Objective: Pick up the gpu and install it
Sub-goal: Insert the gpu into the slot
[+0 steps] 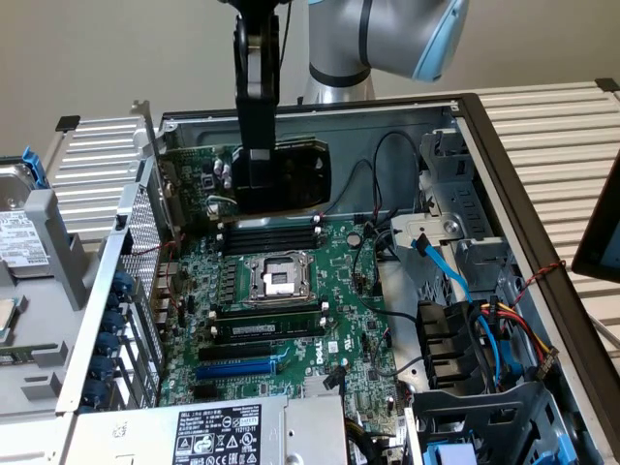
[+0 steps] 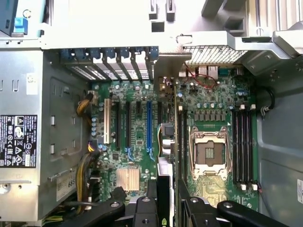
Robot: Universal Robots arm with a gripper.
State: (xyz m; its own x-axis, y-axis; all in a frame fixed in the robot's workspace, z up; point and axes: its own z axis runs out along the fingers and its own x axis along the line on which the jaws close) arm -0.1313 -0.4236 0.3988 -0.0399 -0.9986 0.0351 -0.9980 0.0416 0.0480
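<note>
**A:** Where is the gpu, and what is the hand doing?

**B:** The gpu point(image 1: 291, 170), a small green circuit card with a black rectangular cooler shroud, is in the upper middle of the exterior view. The black two-fingered hand point(image 1: 258, 194) comes straight down from the top edge and is closed on the shroud. The card stands on its long edge and looks level.

**A:** Why hold it that way?

**B:** My reading is that an upright card keeps its connector edge facing down at the large green motherboard point(image 1: 291, 320). The end where its silver bracket belongs points to the exterior view's left, towards the perforated grey rear panel point(image 1: 145, 232), where a bracket has to sit. The wrist view looks down along the card, which is edge-on between the fingers and runs parallel to the long blue expansion slot point(image 2: 149, 127).

**A:** Is it seated?

**B:** It doesn't look seated. It seems to hang above the board, but I can't tell how high.

**A:** What about room around it?

**B:** It's tight on the exterior view's left, where the rear panel and the dark metal case wall point(image 1: 484, 126) box in the bracket end. The thin black memory slots point(image 1: 271, 232) and the silver square processor socket point(image 1: 276, 279) lie just below the card in the frame. At the right, black wires and a light blue flat cable point(image 1: 441, 262) loop near the drive cage, well apart from the card. The slot area at lower left looks open from above.
</note>
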